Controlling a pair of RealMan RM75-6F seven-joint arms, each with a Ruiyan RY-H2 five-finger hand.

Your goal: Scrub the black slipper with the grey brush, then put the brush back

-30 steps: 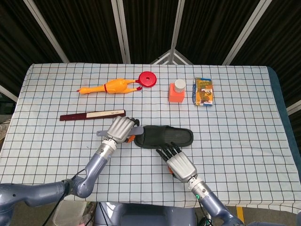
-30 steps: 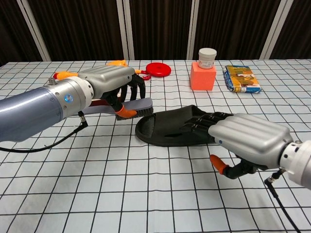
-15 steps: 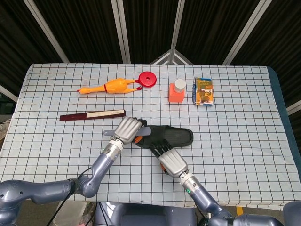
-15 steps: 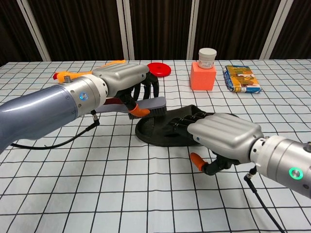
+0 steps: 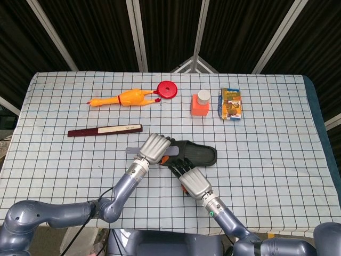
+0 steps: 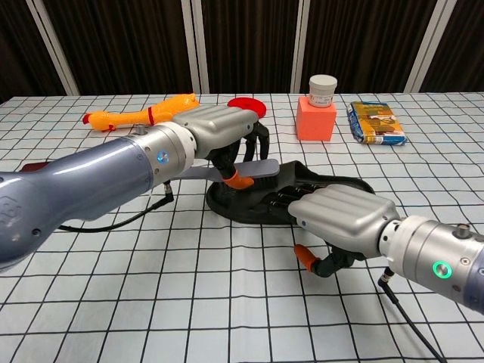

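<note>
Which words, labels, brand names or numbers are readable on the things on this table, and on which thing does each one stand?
No text can be read.
Snack packet: printed design, too small and blurred to read.
Flat dark red stick: pale strip with tiny marks, unreadable.
White-capped jar on the orange block: no print visible.

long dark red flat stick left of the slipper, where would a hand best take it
Grip the dark red flat stick across its narrow width near the middle, coming straight down. It lies flat on the checked tablecloth with open cloth along both long edges.
</note>
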